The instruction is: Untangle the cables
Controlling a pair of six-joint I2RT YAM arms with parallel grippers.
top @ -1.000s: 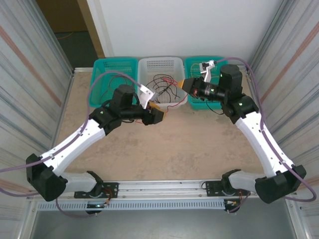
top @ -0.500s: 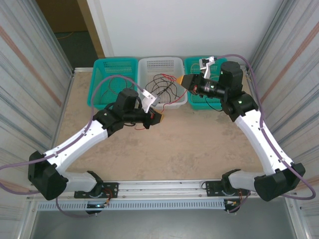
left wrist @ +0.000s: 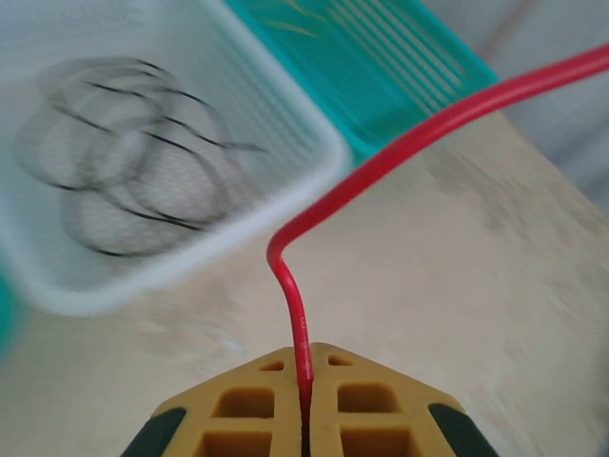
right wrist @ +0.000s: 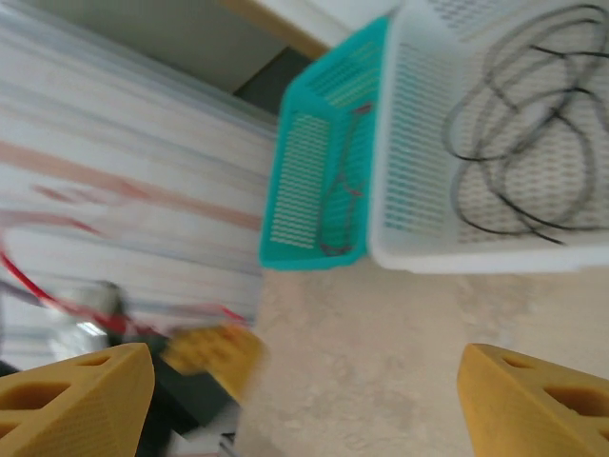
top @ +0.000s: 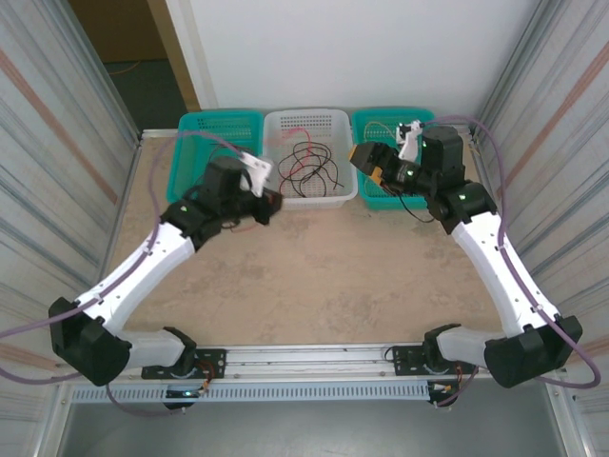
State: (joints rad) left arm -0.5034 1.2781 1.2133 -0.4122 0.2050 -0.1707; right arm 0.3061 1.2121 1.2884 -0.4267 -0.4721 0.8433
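Red cable (left wrist: 299, 319) is pinched in the L claw (left wrist: 304, 354): both yellow pads are clenched on it, no gap btwn them. From the tips it rises straight, kinks just ahead of the claw, then runs off ahead and to the R, in the air over the table (left wrist: 457, 286), and leaves the frame. Black cables (top: 306, 164) lie in loose loops inside the white basket (top: 314, 198), ahead and L of the L claw in its wrist cam. Further ahead and R of that claw is the R teal basket (top: 366, 118) w/ some yellowish strands (left wrist: 290, 19) in it, too blurred to tell more. From above, the L claw sits just beside the white basket's near L corner, over bare table, w/ the L teal basket (top: 205, 129) close on its L. R claw (right wrist: 304, 400) is released: its two yellow fingers (right wrist: 76, 395) stand wide apart, nothing btwn them but table. From above it hovers near the white basket's R wall, at the edge of the R teal basket. In its own cam the white basket w/ the black loops is ahead and R of the claw. The L teal basket is straight ahead, touching the white one, w/ a thin reddish wire (right wrist: 344, 181) inside. The L claw shows as a blur ahead and L.
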